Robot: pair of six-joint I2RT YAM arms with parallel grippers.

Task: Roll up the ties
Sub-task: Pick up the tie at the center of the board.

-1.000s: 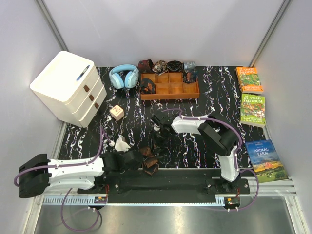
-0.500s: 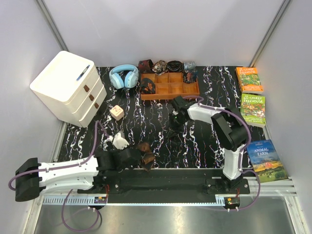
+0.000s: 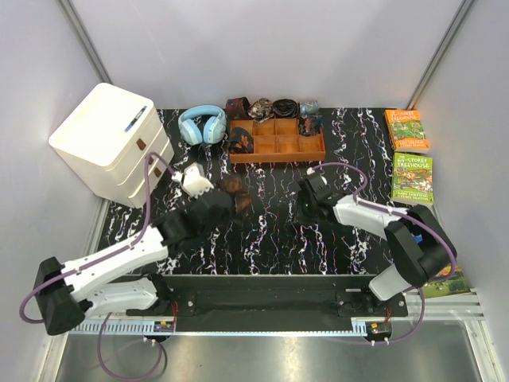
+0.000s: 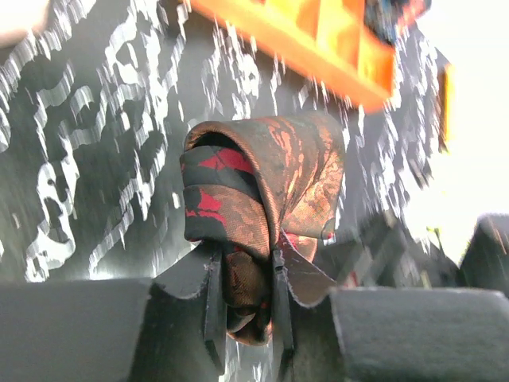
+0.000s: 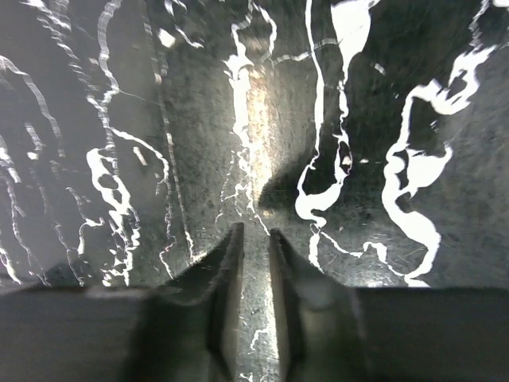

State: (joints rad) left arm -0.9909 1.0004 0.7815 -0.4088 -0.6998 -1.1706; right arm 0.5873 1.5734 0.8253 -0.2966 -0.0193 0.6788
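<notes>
— Where is the rolled dark-brown necktie with the reddish-tan pattern?
— It sits pinched between the fingers of the left gripper, held over the black, white-veined tabletop, near the orange-brown wooden compartment tray.
— And the right gripper?
— It hangs low over the tabletop, well apart from the necktie. Its fingers are almost together, with a slim gap and nothing in it.

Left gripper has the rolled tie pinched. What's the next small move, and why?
Probably move the left gripper forward over an empty middle compartment of the wooden tray: it pinches the rolled tie, which is short of the tray's near rim.
</notes>
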